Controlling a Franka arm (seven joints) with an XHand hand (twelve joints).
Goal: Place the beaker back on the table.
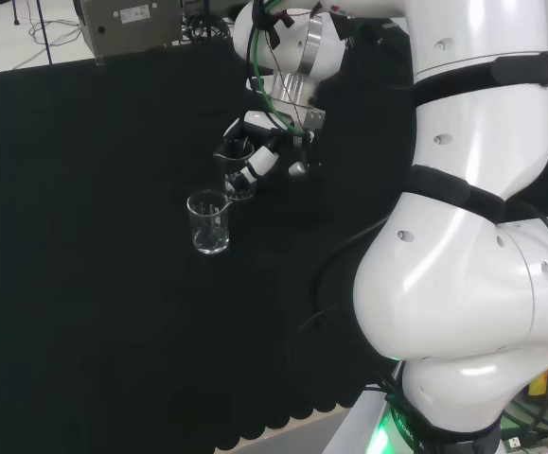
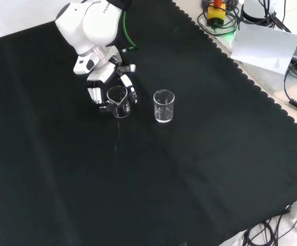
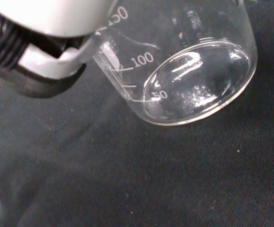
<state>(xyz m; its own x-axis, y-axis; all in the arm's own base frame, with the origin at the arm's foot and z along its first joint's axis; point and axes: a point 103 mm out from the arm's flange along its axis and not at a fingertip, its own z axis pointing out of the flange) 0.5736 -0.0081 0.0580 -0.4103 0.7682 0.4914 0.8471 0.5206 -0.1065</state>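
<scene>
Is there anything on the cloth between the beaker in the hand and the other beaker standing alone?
No. In the front view, only bare black cloth lies between the held beaker and the free beaker.

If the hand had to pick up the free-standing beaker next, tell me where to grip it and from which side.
Grip the free-standing beaker around its straight side wall, about mid-height, below the flared rim. It stands upright on the black cloth with open cloth around it, so come in level from the side. In the front view, its left is crowded: the hand holds the other beaker there.
</scene>
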